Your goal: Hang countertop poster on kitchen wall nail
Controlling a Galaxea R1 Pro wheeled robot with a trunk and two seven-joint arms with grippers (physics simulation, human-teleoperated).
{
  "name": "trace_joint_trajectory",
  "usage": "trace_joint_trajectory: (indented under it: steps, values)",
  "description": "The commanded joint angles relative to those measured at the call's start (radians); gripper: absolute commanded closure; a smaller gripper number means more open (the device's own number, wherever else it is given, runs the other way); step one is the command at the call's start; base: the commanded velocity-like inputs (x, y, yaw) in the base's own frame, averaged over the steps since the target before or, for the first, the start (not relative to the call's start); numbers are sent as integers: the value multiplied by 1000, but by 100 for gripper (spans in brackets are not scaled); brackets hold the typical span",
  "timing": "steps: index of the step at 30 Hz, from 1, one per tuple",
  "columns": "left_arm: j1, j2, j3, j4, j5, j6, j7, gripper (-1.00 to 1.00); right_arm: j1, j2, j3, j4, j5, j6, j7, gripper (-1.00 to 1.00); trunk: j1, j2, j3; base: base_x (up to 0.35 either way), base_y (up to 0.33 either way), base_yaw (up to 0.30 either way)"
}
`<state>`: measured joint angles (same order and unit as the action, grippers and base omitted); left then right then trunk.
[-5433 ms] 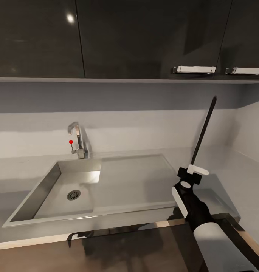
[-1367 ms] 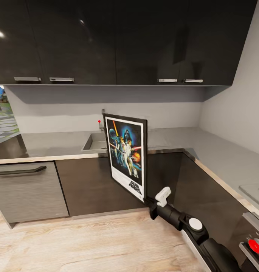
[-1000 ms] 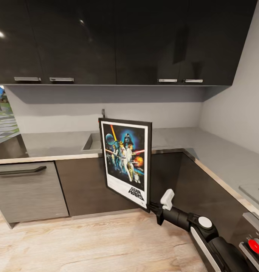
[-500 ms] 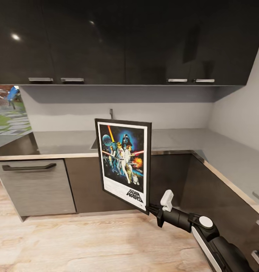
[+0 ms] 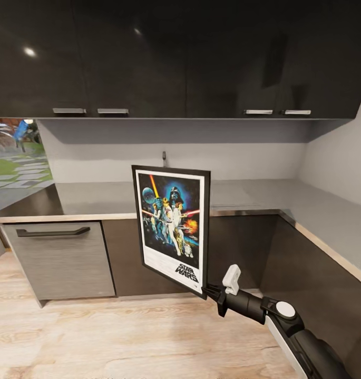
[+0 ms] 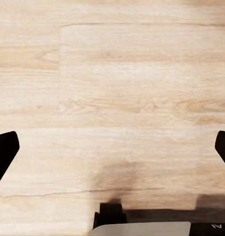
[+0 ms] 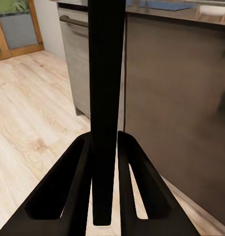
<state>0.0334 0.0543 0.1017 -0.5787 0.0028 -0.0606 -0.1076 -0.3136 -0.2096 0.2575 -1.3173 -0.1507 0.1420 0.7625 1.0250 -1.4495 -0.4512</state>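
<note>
One item in hand: the poster point(image 5: 172, 228), held upright and clear of the kitchen countertop point(image 5: 264, 192), its printed face toward the head camera.
Right gripper point(image 5: 211, 291): closed on the poster's lower corner; in the right wrist view the two fingers point(image 7: 68, 187) sit tight on either side of the thin black frame edge point(image 7: 106, 98), which runs straight up between them.
Left gripper point(image 6: 112, 147): spread wide and holding nothing; it points down at the wooden floor point(image 6: 112, 73).
Poster position: in front of the dark base cabinets point(image 5: 238, 247), above the floor, between the robot and the counter run; the tap point(image 5: 164, 157) shows just over its top edge.
Step in hand: pick-up judged complete; the carry toward a wall is under way, hanging not yet done.
Wall nails: none can be made out on the pale wall point(image 5: 243, 158) at this range; too small to confirm.
Next move calls for: finding a nail, facing that wall squarely, then raising the poster so its upper edge reaches nail height.
Risk noted: a one-corner grip on a tall flat panel is likely to let it swing or twist during travel.
</note>
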Motion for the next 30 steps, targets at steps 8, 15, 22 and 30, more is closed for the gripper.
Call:
trace_joint_trajectory:
  steps: [8,15,22,30]
  values:
    - [0,-1,6,-1,0,-1,-7,-100,-1,0,2,0,-13,10,0,100,-4,6,2,0,1,6]
    - [0,0,6,-2,0,0,-7,-100,-1,-2,0,0,-15,8,2,100,-31,55,24,0,0,0]
    - [0,31,21,-3,2,2,-9,-100,-1,-4,-6,-2,-16,16,5,100,-57,104,46,0,0,0]
    - [0,80,47,-27,68,12,-184,-100,-1,-5,-43,-2,-17,16,7,100,-88,160,71,0,0,0]
